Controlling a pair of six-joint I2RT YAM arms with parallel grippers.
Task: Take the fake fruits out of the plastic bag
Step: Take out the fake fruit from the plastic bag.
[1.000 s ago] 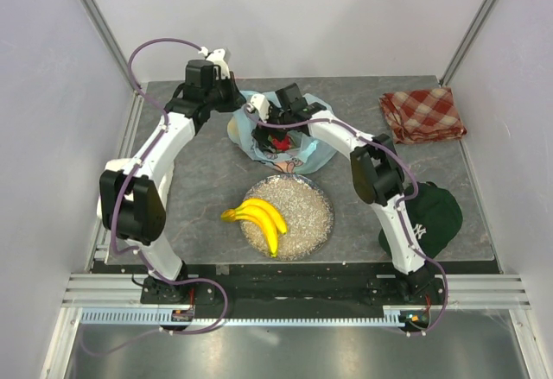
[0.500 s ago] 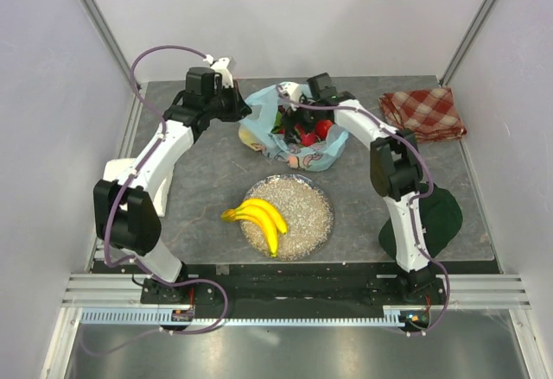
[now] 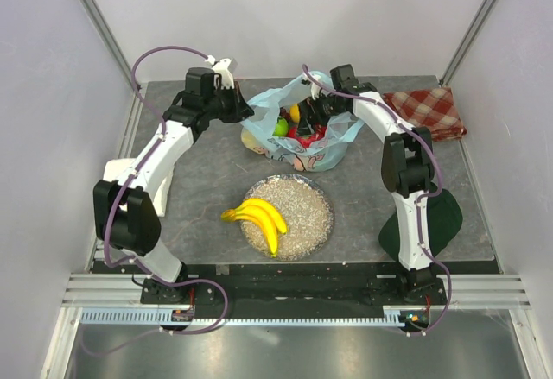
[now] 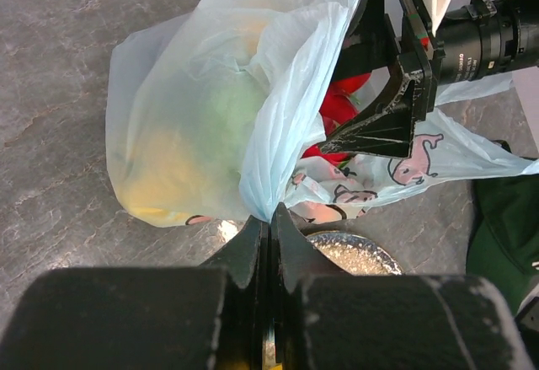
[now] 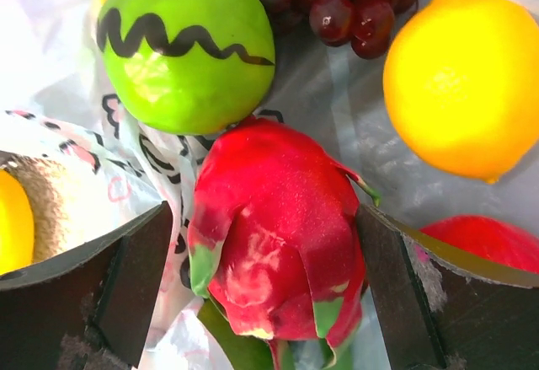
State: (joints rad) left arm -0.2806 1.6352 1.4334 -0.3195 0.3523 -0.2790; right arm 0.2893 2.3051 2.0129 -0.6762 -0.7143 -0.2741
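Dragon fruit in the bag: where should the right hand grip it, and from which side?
Grip the dragon fruit across its broad middle, from above through the open mouth of the plastic bag; the right hand straddles it there. Its leafy end tapers and would likely slip.

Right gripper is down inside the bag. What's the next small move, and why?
Probably close the right gripper on the dragon fruit. Its jaws stand open on either side of that fruit, with a sliver of gap on one side. The left gripper is pinching the plastic bag at its rim, which holds the mouth open. A lift could follow the grip.
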